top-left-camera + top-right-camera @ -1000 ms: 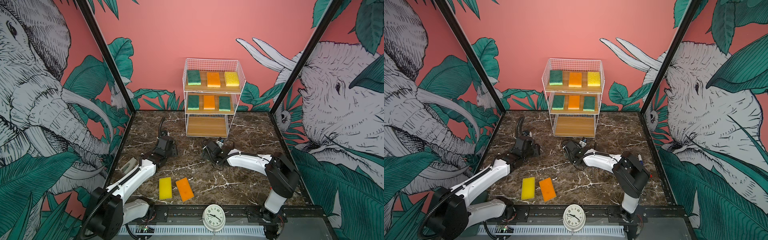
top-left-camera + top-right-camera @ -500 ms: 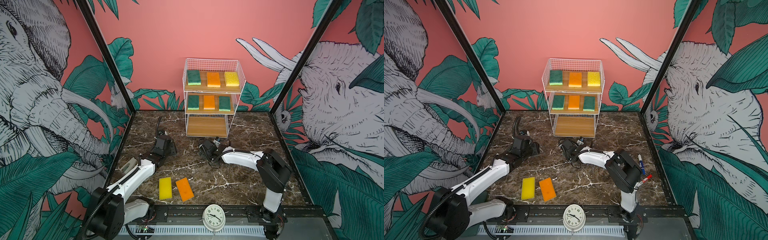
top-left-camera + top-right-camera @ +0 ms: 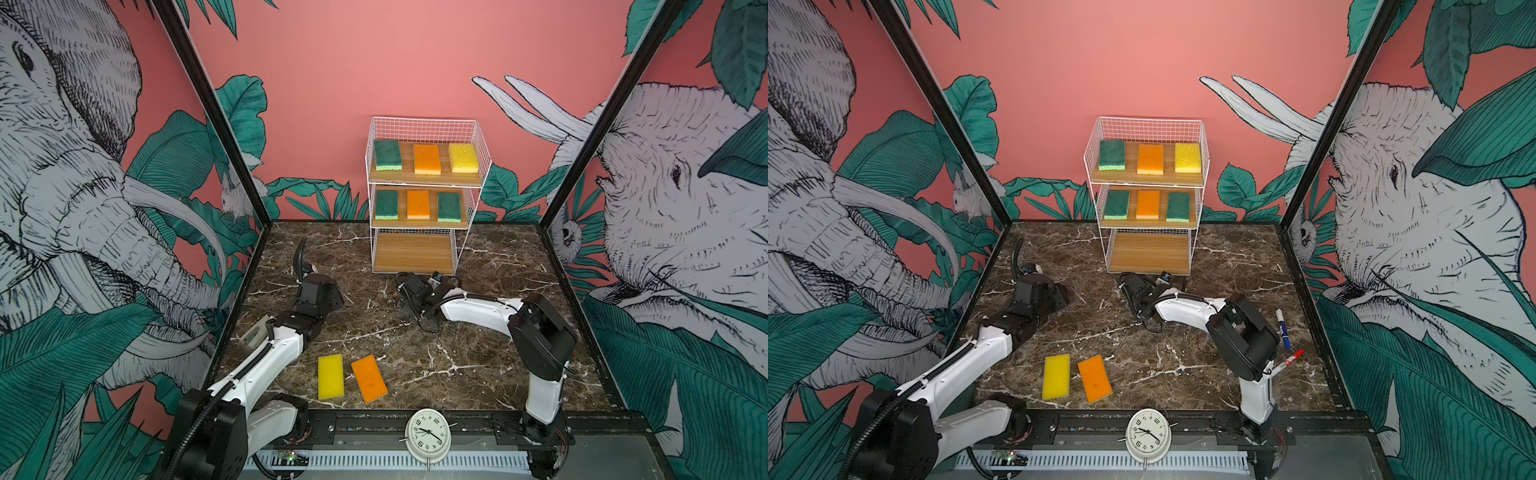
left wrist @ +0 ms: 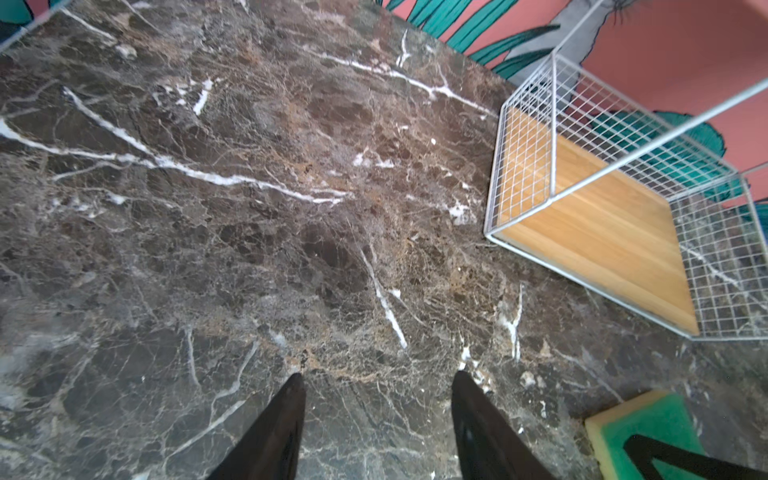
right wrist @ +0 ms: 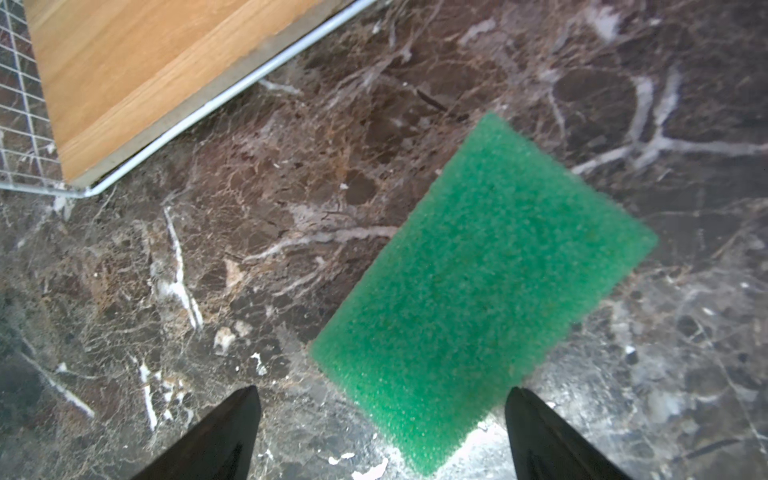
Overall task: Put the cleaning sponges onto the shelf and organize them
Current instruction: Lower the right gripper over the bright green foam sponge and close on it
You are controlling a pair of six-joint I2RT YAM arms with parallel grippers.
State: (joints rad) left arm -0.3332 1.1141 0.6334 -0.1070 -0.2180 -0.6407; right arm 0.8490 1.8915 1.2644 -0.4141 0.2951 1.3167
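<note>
While my right claw (image 5: 382, 390) is hanging wide open and gripping nothing, the loose green sponge (image 5: 478, 291) is lying flat on the marble counter (image 5: 208, 270) beneath it. One end is reaching in between my two fingers, and I cannot tell whether either is brushing it. That sponge is sitting just in front of the shelf (image 3: 411, 255), near a front corner of its bare bottom board. My left claw (image 4: 377, 376) is hovering partly open over bare counter, holding nothing, off to the left of the shelf.

The top board is carrying the top green sponge (image 3: 388, 154), top orange sponge (image 3: 427, 159) and top yellow sponge (image 3: 463, 157). The middle board is carrying the middle left green sponge (image 3: 386, 204), middle orange sponge (image 3: 417, 204) and middle right green sponge (image 3: 449, 207). The loose yellow sponge (image 3: 330, 376) and loose orange sponge (image 3: 369, 378) are lying just beside each other near the counter's front edge, well apart from both claws.
</note>
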